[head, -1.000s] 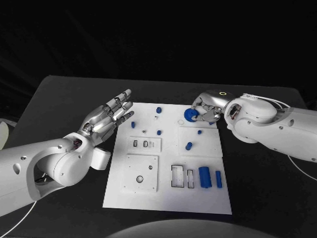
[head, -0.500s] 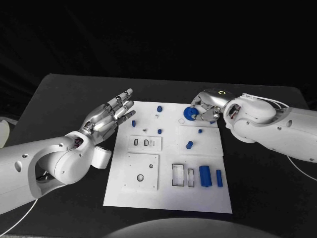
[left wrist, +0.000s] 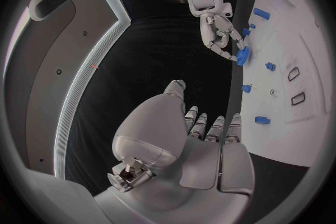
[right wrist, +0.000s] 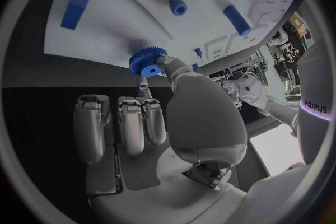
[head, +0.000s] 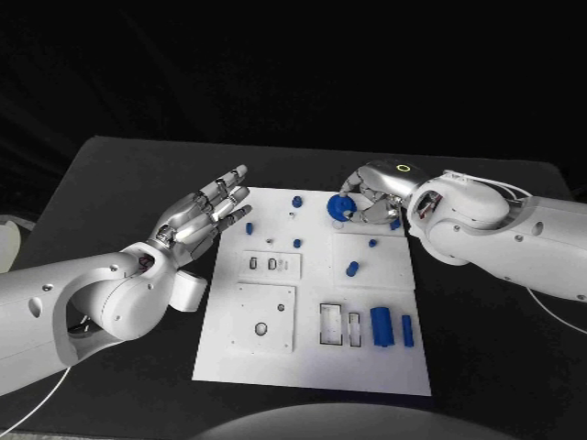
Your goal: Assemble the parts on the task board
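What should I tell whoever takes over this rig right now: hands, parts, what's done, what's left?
Right hand: pinches a blue gear over the far end of the task board.
Left hand: open, holding nothing, at the board's left edge.
Parts: small blue pegs around mid-board; two blue blocks near the slots at the near right.
Done: gear picked up.
Left: seat the gear; the other parts look unplaced.

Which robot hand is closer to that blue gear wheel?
The right robot hand: it holds the blue gear. The left robot hand hovers open across the white board.
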Robot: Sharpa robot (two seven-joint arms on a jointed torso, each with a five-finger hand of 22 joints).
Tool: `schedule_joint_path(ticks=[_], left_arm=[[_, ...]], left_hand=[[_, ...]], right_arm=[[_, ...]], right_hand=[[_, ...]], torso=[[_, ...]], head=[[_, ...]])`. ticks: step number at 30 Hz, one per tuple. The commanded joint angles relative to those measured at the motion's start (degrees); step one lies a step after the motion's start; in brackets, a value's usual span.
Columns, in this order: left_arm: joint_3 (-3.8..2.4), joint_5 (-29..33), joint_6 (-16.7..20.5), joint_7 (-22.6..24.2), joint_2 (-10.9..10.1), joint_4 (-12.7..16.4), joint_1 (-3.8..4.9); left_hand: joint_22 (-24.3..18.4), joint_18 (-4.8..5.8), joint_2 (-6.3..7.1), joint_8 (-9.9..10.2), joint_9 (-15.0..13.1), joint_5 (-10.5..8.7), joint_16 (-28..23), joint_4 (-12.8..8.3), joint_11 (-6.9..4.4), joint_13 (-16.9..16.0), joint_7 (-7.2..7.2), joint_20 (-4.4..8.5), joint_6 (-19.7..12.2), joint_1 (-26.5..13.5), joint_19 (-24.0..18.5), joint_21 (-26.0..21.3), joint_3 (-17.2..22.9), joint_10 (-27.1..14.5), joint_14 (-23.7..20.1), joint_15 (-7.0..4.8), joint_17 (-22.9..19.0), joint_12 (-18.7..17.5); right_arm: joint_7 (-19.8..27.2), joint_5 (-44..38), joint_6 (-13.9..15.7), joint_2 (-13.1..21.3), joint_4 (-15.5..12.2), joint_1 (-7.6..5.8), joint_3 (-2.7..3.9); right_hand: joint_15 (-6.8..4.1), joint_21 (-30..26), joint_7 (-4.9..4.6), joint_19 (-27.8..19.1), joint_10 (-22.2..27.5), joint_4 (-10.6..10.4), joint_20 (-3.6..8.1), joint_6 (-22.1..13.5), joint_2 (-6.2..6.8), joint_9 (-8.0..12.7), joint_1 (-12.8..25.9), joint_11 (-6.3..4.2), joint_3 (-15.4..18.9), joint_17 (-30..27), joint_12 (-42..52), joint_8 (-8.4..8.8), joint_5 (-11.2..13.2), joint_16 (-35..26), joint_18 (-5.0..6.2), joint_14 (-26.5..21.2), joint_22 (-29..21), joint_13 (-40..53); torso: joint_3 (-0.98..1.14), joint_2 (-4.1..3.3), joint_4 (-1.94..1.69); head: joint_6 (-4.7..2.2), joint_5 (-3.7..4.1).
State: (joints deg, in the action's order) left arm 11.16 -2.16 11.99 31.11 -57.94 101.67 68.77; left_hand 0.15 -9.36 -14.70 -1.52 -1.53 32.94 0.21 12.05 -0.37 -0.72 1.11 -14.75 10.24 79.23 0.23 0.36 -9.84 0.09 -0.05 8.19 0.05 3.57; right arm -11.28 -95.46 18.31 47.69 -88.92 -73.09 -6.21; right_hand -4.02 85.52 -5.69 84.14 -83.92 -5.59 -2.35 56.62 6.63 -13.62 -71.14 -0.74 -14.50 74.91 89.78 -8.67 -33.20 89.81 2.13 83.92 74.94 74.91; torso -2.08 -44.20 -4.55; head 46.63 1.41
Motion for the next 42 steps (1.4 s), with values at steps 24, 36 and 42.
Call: schedule_joint_path(ticks=[24, 36, 42], left_arm=[[-0.01, 0.0, -0.96, 0.34, -0.14, 0.39, 0.02], [-0.01, 0.0, -1.0, 0.24, -0.05, 0.37, 0.02], [-0.01, 0.33, -1.09, 0.17, -0.01, 0.28, 0.02]], left_hand=[[0.08, -0.97, -0.48, -0.3, -0.07, 0.29, -0.19, -0.49, 0.68, -0.1, 0.34, -0.54, -0.04, 0.31, 0.14, -0.06, 0.15, 0.22, 0.06, 0.58, -0.05, 0.42], [0.08, -0.97, -0.48, -0.3, -0.07, 0.29, -0.19, -0.49, 0.68, -0.1, 0.34, -0.54, -0.04, 0.31, 0.14, -0.06, 0.15, 0.22, 0.06, 0.58, -0.05, 0.42], [0.08, -0.97, -0.47, -0.31, -0.07, 0.3, -0.18, -0.53, 0.73, -0.11, 0.36, -0.57, -0.02, 0.29, 0.15, -0.06, 0.16, 0.24, 0.07, 0.61, -0.04, 0.46]], right_arm=[[1.61, 2.24, -4.09, -11.36, 6.23, -0.36, 0.12], [1.64, 1.73, -4.99, -13.72, 8.0, -0.07, 0.14], [1.83, 1.45, -5.28, -14.58, 8.58, 0.22, 0.14]], right_hand=[[0.51, 0.34, 1.13, 2.49, -6.08, -1.23, -0.39, 0.57, 0.54, -14.02, 2.18, 0.96, -2.83, 14.76, 0.22, -4.16, -4.09, -0.08, -0.57, 5.99, 10.44, 15.09], [0.79, 0.1, 0.82, 2.29, -6.08, -1.14, -0.69, -0.04, 0.73, -13.8, 2.52, 1.24, -3.42, 14.92, 0.22, -2.91, -2.01, 0.04, -0.49, 6.03, 10.26, 15.09], [0.6, -0.25, 0.37, 2.02, -6.08, -1.09, -0.72, -2.44, 0.79, -13.03, 2.96, 0.96, -3.69, 14.97, 0.22, -0.51, 2.41, 0.09, -0.37, 6.05, 10.01, 15.09]], torso=[[-0.02, -0.04, 0.05], [0.05, 0.03, -0.01], [0.02, 0.04, 0.01]], head=[[0.55, 0.13], [0.58, 0.27], [0.61, 0.24]])
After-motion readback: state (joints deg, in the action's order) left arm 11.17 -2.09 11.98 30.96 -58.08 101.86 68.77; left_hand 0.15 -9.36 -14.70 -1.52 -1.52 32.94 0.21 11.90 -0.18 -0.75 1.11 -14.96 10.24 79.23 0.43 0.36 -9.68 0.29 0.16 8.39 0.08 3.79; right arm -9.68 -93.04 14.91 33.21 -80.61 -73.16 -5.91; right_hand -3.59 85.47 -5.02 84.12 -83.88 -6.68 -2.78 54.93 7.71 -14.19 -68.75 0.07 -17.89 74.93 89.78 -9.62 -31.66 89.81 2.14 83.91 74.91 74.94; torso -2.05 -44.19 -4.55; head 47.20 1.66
